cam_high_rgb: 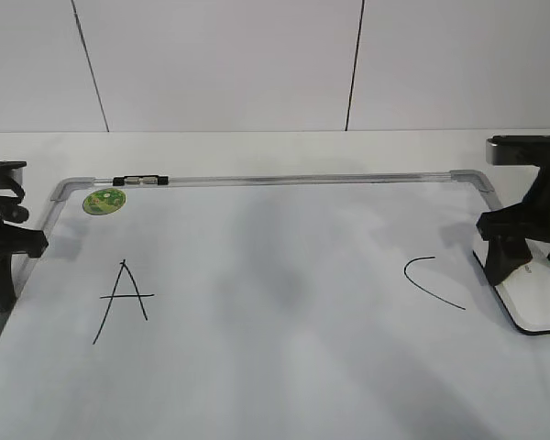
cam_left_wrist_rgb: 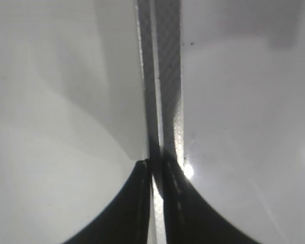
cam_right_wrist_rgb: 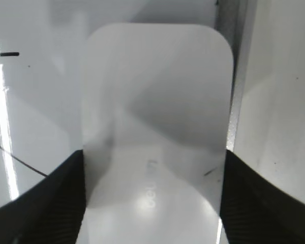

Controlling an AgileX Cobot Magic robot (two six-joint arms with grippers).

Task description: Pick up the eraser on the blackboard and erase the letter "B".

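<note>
white table (cam_high_rgb: pixel 257 147) | pale panelled wall (cam_high_rgb: pixel 220 64) behind, dark seams

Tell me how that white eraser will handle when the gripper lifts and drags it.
The eraser looks like a smooth, glossy rigid block, so it probably stays stiff but may slip between the right gripper's fingers. Its flat, low shape on the blackboard suggests it will slide rather than roll or tip. It seems light for its size.

White eraser (cam_high_rgb: pixel 534 298) flat at blackboard (cam_high_rgb: pixel 275 385) right edge (dark underside showing); no "B" visible.
</note>
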